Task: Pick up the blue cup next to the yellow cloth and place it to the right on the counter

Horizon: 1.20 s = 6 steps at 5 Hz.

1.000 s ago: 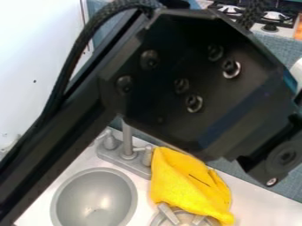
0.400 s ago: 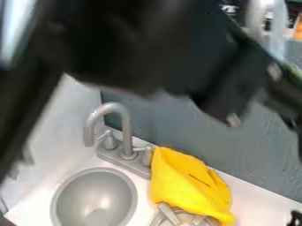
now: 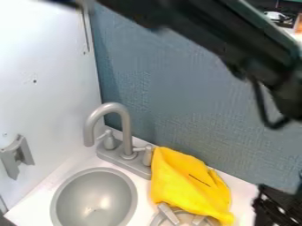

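Two walls [image 3: 177, 97]; one basin [image 3: 94, 198]; one faucet [image 3: 126, 132]; one claw [image 3: 277, 205] near one yellow cloth [image 3: 187, 183]; cannot tell how wide

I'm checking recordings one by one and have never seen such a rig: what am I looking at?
A fixed camera looks down at a slant on a black robot arm, upper right. Its black gripper is partly in view, lower right; whether it holds anything, I cannot tell. Nearest it, but apart, a crumpled yellow cloth lies on the white counter, beside a curved grey metal-look tap. Lower left is a round grey basin.
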Each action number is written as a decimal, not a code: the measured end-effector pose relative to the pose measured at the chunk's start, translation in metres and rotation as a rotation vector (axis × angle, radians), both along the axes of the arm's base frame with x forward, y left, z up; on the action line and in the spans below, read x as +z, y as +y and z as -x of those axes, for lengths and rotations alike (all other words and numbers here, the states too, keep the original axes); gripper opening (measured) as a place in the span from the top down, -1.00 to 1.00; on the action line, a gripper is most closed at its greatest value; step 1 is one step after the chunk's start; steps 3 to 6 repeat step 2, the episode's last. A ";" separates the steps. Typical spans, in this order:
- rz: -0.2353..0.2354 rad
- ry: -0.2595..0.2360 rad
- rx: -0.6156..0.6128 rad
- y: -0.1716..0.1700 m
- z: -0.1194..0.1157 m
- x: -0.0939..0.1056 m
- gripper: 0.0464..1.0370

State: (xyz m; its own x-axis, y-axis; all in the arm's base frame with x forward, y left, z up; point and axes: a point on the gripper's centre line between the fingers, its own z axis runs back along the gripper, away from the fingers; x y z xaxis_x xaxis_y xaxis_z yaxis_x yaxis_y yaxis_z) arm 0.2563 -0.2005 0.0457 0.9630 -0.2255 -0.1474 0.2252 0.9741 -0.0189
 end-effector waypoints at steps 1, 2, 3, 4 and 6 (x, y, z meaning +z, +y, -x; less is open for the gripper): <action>-0.043 -0.033 0.116 0.051 0.002 0.005 -0.93; -0.057 -0.019 0.212 0.099 0.000 -0.004 -0.93; -0.057 -0.019 0.212 0.099 0.000 -0.004 -0.93; -0.057 -0.019 0.212 0.099 0.000 -0.004 -0.93; -0.057 -0.019 0.212 0.099 0.000 -0.004 -0.93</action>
